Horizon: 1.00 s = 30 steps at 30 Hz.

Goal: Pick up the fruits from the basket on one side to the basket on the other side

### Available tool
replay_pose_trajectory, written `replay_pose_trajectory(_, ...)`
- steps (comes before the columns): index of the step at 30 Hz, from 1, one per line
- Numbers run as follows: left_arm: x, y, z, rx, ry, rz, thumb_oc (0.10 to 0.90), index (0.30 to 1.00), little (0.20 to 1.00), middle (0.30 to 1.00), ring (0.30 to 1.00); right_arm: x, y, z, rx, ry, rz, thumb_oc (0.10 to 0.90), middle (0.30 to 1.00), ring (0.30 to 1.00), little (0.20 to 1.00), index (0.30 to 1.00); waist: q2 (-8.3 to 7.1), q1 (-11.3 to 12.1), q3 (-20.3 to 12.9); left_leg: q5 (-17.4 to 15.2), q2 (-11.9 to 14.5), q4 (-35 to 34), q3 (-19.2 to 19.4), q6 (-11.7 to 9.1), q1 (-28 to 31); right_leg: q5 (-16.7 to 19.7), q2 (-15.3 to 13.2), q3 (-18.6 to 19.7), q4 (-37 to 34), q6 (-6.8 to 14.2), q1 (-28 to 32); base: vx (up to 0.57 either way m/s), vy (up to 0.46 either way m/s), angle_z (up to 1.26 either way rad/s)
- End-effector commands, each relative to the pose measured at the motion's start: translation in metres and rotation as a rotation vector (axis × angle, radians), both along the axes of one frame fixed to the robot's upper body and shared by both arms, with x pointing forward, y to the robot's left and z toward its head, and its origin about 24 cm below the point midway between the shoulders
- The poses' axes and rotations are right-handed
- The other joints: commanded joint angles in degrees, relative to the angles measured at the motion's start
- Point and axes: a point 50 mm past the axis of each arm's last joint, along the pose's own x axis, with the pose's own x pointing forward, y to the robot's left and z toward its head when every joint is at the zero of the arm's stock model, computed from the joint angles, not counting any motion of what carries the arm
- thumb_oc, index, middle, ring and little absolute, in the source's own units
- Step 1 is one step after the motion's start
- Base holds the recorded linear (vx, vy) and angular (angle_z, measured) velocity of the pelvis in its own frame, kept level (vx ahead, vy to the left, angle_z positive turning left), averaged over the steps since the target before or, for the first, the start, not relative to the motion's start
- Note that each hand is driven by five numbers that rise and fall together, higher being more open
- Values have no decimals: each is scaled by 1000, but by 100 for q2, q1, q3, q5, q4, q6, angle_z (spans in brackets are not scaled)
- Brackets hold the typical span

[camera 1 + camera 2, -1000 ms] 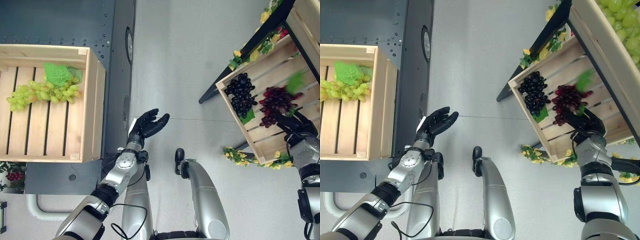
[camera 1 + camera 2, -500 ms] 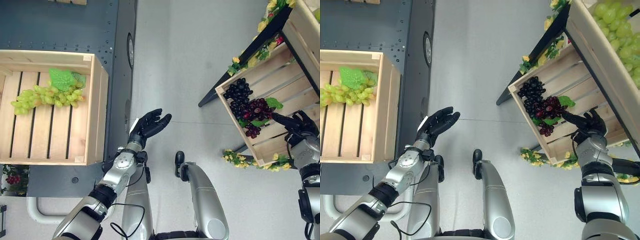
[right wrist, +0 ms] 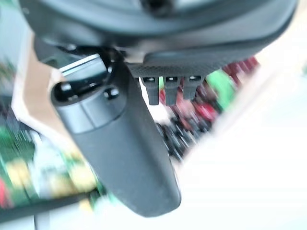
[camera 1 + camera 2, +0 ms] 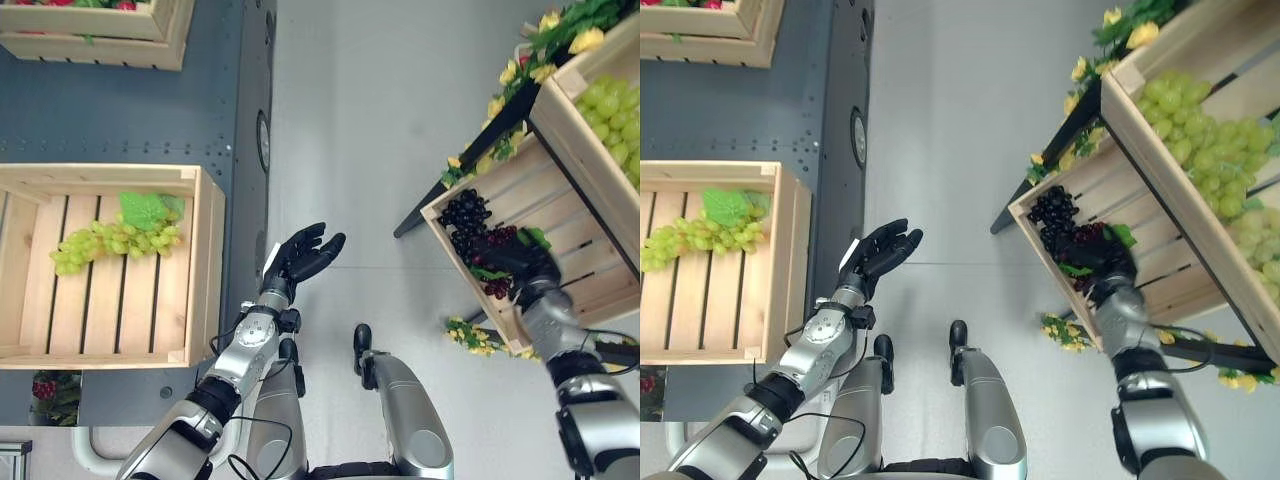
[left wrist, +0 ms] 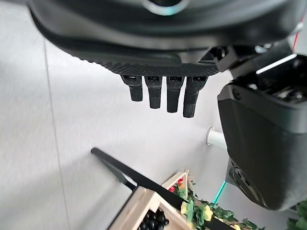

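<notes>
**Right robot hand over red grapes in the right-side crate**

Nearest, the left robot hand [image 4: 303,255] hangs palm inward over the grey floor [image 4: 360,120], its fingers relaxed and spread, holding nothing. To its left a wooden crate [image 4: 200,270] sits on a dark platform [image 4: 120,110] and holds one bunch of green grapes [image 4: 115,243] with a green leaf.

On the right, the right robot hand [image 4: 524,264] reaches into a tilted wooden crate [image 4: 585,260] and lies on top of a bunch of red grapes [image 4: 498,288]. Its fingers are not curled around the bunch; the right wrist view shows straight fingertips [image 3: 165,91] with red grapes past them. A bunch of black grapes [image 4: 463,225] lies just beside the red ones, toward the crate's far corner.

Farther right, a higher crate [image 4: 1160,130] holds green grapes [image 4: 1200,145], edged with yellow flowers [image 4: 550,35]. At far left stands another wooden crate [image 4: 100,40].
</notes>
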Motion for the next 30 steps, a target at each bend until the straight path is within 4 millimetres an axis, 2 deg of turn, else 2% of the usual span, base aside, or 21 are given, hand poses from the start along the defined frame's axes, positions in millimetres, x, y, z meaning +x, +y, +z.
replay_pose_trajectory(1, -5, -26, 29, 13, -220, -86, 800, 900, 900, 900, 900, 5, -3, 33, -117, -182, 13, 800, 900, 900, 900, 900, 109, -20, -578, 48, -323, -190, 453, 319, 79, 109, -64, -33, -483, -86, 483, 74, 21, 17)
replay_pose_trajectory(2, -5, -27, 28, 55, -225, -92, 800, 900, 900, 900, 900, 1, 11, 23, -122, -160, 39, 800, 900, 900, 900, 900, 125, -11, -643, 106, -363, -391, 431, 334, 223, 115, -108, -63, -602, -58, 610, 79, 26, 17)
replay_pose_trajectory(4, -6, -27, 27, 74, -227, -94, 800, 900, 900, 900, 900, -1, 15, 19, -116, -155, 58, 800, 900, 900, 900, 900, 129, -4, -660, 135, -386, -477, 417, 339, 286, 118, -130, -79, -646, -48, 664, 74, 27, 19)
replay_pose_trajectory(5, -9, -23, 24, 150, -236, -104, 800, 900, 900, 900, 900, -6, 29, 7, -81, -133, 118, 800, 900, 900, 900, 900, 159, 44, -730, 191, -434, -672, 381, 347, 422, 120, -188, -154, -763, -12, 791, 70, 27, 16)
replay_pose_trajectory(8, -13, -19, 22, 253, -276, -118, 800, 900, 900, 900, 900, -12, 40, -5, -59, -105, 169, 800, 900, 900, 900, 900, 199, 94, -788, 266, -475, -861, 329, 339, 535, 167, -259, -215, -929, 33, 906, 82, 48, 17)
replay_pose_trajectory(9, -16, -13, 23, 303, -311, -102, 800, 900, 900, 900, 900, -19, 47, -15, -48, -77, 198, 800, 900, 900, 900, 900, 229, 124, -853, 317, -507, -1024, 294, 338, 650, 195, -297, -230, -1079, 62, 1030, 79, 51, 25)
replay_pose_trajectory(14, -24, 7, 35, 425, -471, -27, 800, 900, 900, 900, 900, -39, 57, -40, 34, -29, 260, 800, 900, 900, 900, 900, 302, 231, -1059, 532, -613, -1660, 142, 323, 984, 319, -371, -305, -1532, 165, 1349, 106, 59, 13)
replay_pose_trajectory(17, -26, 16, 42, 480, -534, 3, 800, 900, 900, 900, 900, -46, 57, -48, 94, -17, 257, 800, 900, 900, 900, 900, 327, 292, -1155, 630, -651, -1951, 56, 312, 1117, 395, -405, -355, -1736, 213, 1465, 99, 38, 19)
replay_pose_trajectory(22, -29, 42, 64, 549, -659, 97, 800, 900, 900, 900, 900, -62, 59, -67, 135, 31, 242, 800, 900, 900, 900, 900, 411, 408, -1320, 879, -731, -2582, -152, 290, 1319, 596, -500, -505, -2094, 321, 1588, 72, 35, 19)
replay_pose_trajectory(24, -30, 63, 75, 593, -699, 201, 800, 900, 900, 900, 900, -68, 60, -75, 129, 69, 255, 800, 900, 900, 900, 900, 481, 463, -1387, 1064, -778, -2961, -282, 271, 1396, 711, -512, -581, -2293, 374, 1613, 42, 47, 29)
replay_pose_trajectory(27, -30, 82, 86, 659, -735, 303, 800, 900, 900, 900, 900, -73, 58, -83, 120, 95, 263, 800, 900, 900, 900, 900, 533, 509, -1438, 1151, -820, -3100, -393, 262, 1390, 778, -533, -658, -2408, 406, 1632, 26, 29, 27)
replay_pose_trajectory(30, -29, 113, 96, 792, -720, 448, 800, 900, 900, 900, 900, -78, 60, -89, 106, 120, 269, 800, 900, 900, 900, 900, 595, 592, -1493, 1198, -857, -3100, -510, 266, 1295, 768, -590, -785, -2397, 424, 1617, 9, 17, 27)
